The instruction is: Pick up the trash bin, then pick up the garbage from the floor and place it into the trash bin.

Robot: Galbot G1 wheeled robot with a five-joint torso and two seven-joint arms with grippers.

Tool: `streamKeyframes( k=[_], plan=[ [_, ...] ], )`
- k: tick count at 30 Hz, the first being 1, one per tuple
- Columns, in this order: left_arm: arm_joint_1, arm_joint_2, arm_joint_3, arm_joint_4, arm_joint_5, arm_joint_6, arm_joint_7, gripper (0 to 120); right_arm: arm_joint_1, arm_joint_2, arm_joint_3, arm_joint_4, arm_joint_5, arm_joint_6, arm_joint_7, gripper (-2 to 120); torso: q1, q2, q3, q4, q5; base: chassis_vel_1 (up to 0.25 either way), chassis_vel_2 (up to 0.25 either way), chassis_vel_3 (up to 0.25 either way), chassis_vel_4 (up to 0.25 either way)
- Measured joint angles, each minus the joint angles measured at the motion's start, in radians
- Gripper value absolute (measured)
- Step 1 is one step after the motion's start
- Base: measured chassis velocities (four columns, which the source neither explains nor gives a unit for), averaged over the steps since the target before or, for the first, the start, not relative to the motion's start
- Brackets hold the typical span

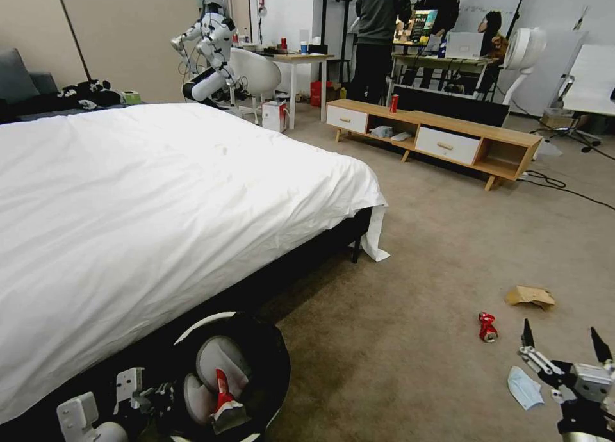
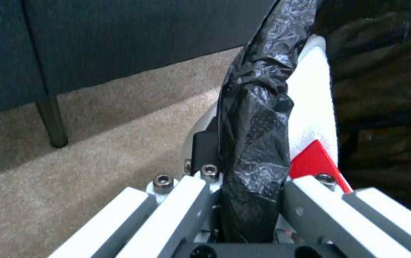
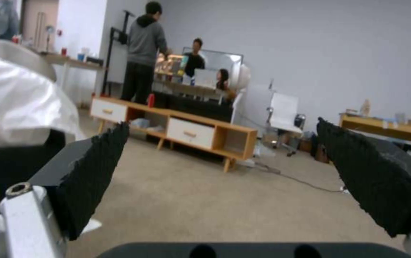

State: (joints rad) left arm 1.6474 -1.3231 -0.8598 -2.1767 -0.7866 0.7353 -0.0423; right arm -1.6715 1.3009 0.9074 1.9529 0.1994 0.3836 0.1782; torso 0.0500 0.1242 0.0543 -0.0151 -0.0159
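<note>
The white trash bin [image 1: 272, 371], lined with a black bag, hangs tilted at the lower left beside the bed. My left gripper [image 1: 160, 394] is shut on its rim; in the left wrist view the left gripper [image 2: 248, 179] pinches the bag-covered trash bin rim [image 2: 253, 118]. A red-white wrapper [image 1: 221, 391] lies inside among grey curved parts. On the carpet lie a crushed red can [image 1: 487, 327], a crumpled brown paper bag [image 1: 530, 296] and a blue face mask [image 1: 524, 386]. My right gripper [image 1: 564, 339] stands open just right of the mask, its right gripper [image 3: 222, 150] pads wide apart.
A bed with a white sheet [image 1: 160, 198] fills the left. A low wooden cabinet [image 1: 442, 141] with an upright red can [image 1: 394, 102] stands at the back, with cables [image 1: 564, 186] on the floor to its right. Open carpet lies between.
</note>
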Motion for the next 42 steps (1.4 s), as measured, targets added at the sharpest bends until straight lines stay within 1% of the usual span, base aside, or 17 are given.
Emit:
streamKeyframes(
  k=[3,10,26,42],
  plan=[
    [-0.003,0.003,-0.001,0.000,0.000,0.000,0.003,1,-0.001,0.009,0.007,0.033,0.004,-0.020,0.003,100,0.000,0.000,0.000,0.0000,0.0001,0.000,0.000,0.000,0.000],
    [-0.006,0.011,-0.003,0.001,0.000,-0.001,0.003,1,0.004,0.014,0.005,0.050,0.007,-0.041,0.006,100,0.000,0.000,0.000,0.0000,0.0003,0.000,0.000,0.000,0.000],
    [-0.007,-0.001,-0.003,-0.006,0.004,-0.002,0.006,1,0.020,0.002,-0.003,0.066,0.031,-0.066,0.004,100,0.000,0.000,0.000,0.0000,0.0001,0.000,0.000,0.000,0.000],
    [-0.004,-0.001,-0.003,-0.018,0.004,-0.003,0.007,1,0.017,0.000,-0.014,0.083,0.031,-0.077,0.002,100,0.000,0.000,0.000,0.0001,0.0002,0.000,0.000,0.000,0.000]
  ],
)
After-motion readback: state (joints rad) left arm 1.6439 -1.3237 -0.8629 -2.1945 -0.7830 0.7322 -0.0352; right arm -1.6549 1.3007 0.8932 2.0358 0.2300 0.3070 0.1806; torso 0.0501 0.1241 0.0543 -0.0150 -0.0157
